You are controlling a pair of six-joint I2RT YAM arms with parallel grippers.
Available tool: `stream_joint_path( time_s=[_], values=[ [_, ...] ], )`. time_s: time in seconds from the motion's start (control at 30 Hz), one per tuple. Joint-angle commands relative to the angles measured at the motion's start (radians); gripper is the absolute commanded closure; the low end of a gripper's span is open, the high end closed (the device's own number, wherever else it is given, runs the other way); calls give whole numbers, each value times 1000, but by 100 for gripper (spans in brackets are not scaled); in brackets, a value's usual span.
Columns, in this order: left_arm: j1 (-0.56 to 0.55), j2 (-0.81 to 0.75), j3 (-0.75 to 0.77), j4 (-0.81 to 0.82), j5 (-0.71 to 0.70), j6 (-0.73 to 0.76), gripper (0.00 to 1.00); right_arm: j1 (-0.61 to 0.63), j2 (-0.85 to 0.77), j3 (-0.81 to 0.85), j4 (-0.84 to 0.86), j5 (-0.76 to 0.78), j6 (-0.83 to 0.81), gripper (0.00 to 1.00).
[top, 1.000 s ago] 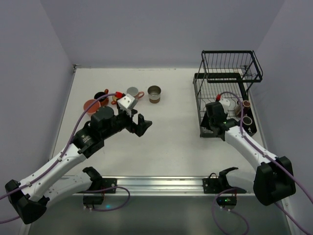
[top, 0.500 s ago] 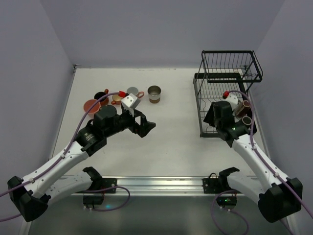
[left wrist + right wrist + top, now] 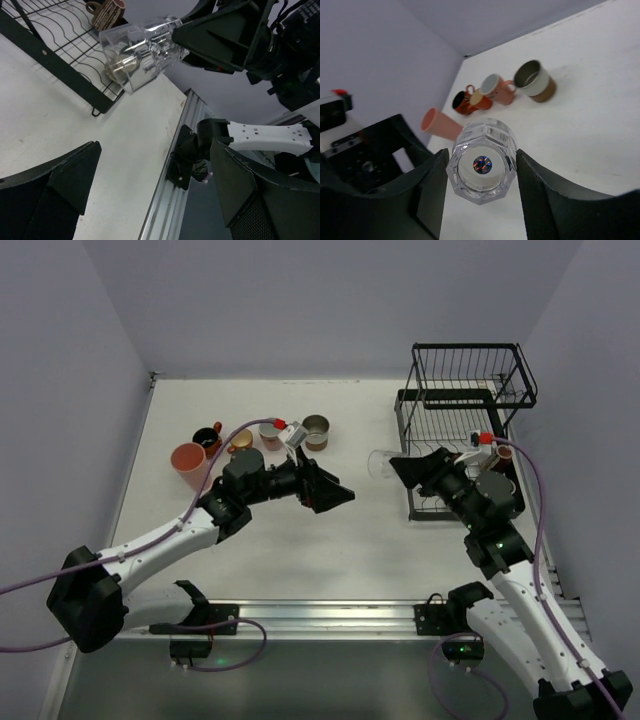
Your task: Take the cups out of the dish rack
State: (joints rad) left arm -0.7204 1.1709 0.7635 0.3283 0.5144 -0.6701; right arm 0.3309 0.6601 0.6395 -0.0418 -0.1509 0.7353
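A clear glass cup [image 3: 380, 463] hangs in the air left of the dish rack [image 3: 470, 390], lying sideways. My right gripper [image 3: 481, 175] is shut on the cup [image 3: 481, 167], one finger on each side of it. My left gripper [image 3: 335, 495] is open and empty, and it faces the glass [image 3: 140, 55] from the left with a gap between them. Several cups stand in a group at the back left of the table, among them a salmon one [image 3: 188, 462] and an olive-brown one [image 3: 315, 430]. A brown mug [image 3: 505, 453] still sits in the rack's lower tray.
The black wire rack [image 3: 60, 65] stands at the far right, with its upper basket above the lower tray. The aluminium rail [image 3: 330, 615] with both arm bases runs along the near edge. Purple-grey walls close in the table on three sides.
My right arm lifted the glass out of the rack's lower tray and swung it left over the table. My left arm left the group of cups and reached right toward the glass.
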Motion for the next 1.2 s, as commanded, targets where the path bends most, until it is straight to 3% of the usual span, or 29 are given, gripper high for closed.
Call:
stream_joint_path(
  time_s=[0.0, 0.2, 0.37, 0.43, 0.5, 0.53, 0.6, 0.63, 0.67, 0.8, 0.83, 0.93, 1.03, 1.17],
  values=[
    [1, 50, -15, 259, 90, -176, 2, -1, 27, -70, 261, -291, 177, 87],
    [-27, 134, -7, 374, 110, -243, 9, 3, 99, -153, 463, -412, 271, 86],
    [-47, 177, 6, 420, 102, -258, 24, 14, 127, -181, 510, -440, 295, 86],
    [-50, 185, 11, 431, 99, -260, 37, 16, 139, -195, 556, -453, 311, 85],
    [-51, 187, 8, 451, 99, -264, 58, 19, 148, -210, 571, -447, 320, 85],
    [-51, 181, 8, 451, 86, -260, 74, 19, 151, -212, 571, -446, 319, 85],
    [-51, 150, 11, 421, 56, -220, 96, 22, 164, -222, 574, -446, 319, 79],
    [-51, 138, 31, 337, 18, -194, 100, 20, 167, -227, 574, -444, 317, 71],
    [-51, 115, 48, 271, -5, -131, 100, 19, 167, -234, 576, -441, 314, 51],
    [-51, 53, 158, -128, -219, 94, 100, 20, 145, -229, 490, -408, 254, 20],
    [-50, 53, 225, -337, -352, 139, 100, 20, 127, -218, 450, -386, 209, 17],
    [-47, 76, 327, -707, -613, 277, 100, 20, 90, -189, 329, -331, 120, 14],
    [-28, 160, 361, -962, -837, 348, 100, 19, 79, -170, 249, -296, 60, 14],
    [70, 207, 307, -1045, -903, 389, 100, 20, 96, -169, 232, -309, 36, 14]
  ],
)
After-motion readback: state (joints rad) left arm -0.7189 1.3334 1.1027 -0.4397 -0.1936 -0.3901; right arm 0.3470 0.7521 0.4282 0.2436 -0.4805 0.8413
